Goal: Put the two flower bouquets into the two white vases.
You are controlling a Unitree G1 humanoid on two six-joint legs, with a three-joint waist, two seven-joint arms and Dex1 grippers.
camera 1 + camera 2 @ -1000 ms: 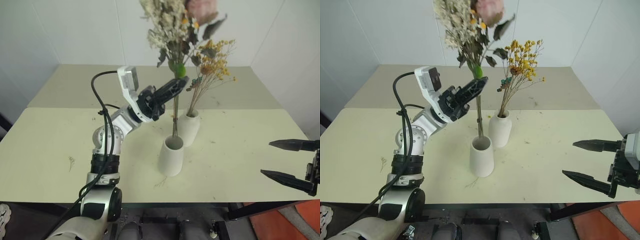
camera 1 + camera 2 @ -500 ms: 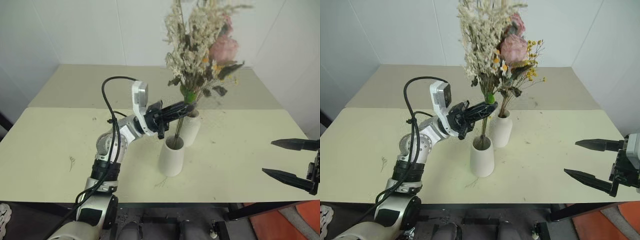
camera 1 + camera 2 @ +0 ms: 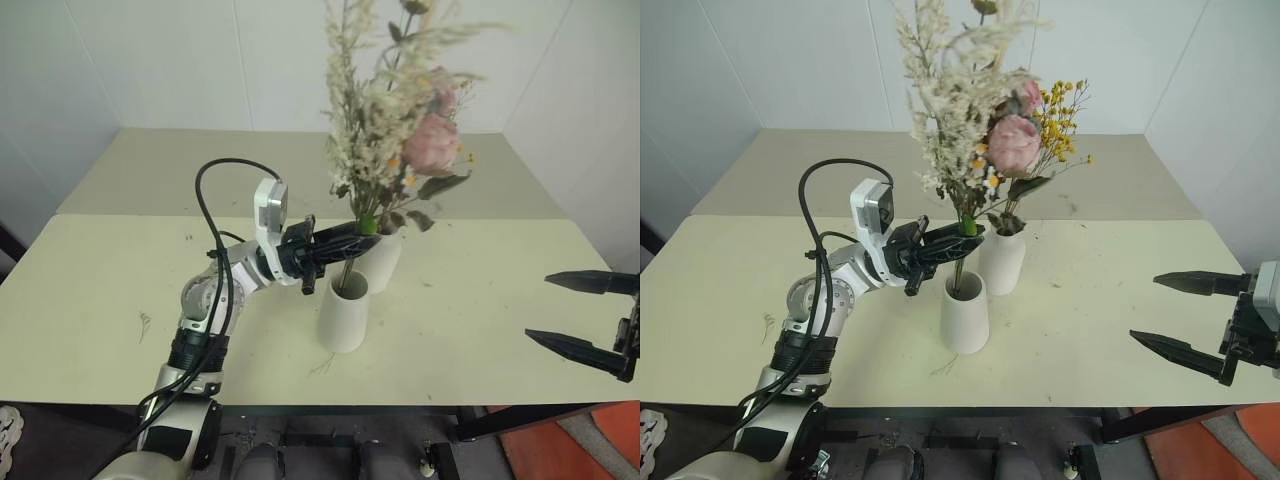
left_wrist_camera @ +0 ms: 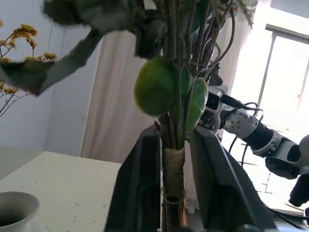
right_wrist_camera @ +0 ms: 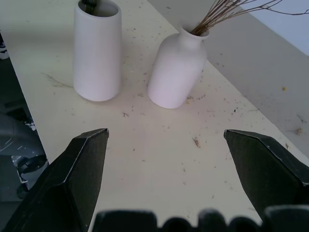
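While the left hand (image 3: 958, 238) flanks the rose bouquet's (image 3: 970, 120) stems, grip uncertain, the splayed right hand (image 3: 1165, 312) hovers over the table's right side.

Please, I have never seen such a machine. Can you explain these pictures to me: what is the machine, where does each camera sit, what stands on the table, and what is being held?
This is a humanoid robot with two arms, each ending in a two-fingered black gripper. Two pictures come from cameras in its head, looking down over a pale table. The other two come from cameras on its wrists.

On the table stand two white vases. The round vase already holds the yellow bouquet. The cone vase stands in front of it.

The left gripper has the stems of the pink rose bouquet between its fingers, with the stem ends inside the cone vase. The right gripper is open and holds nothing, off to the side.
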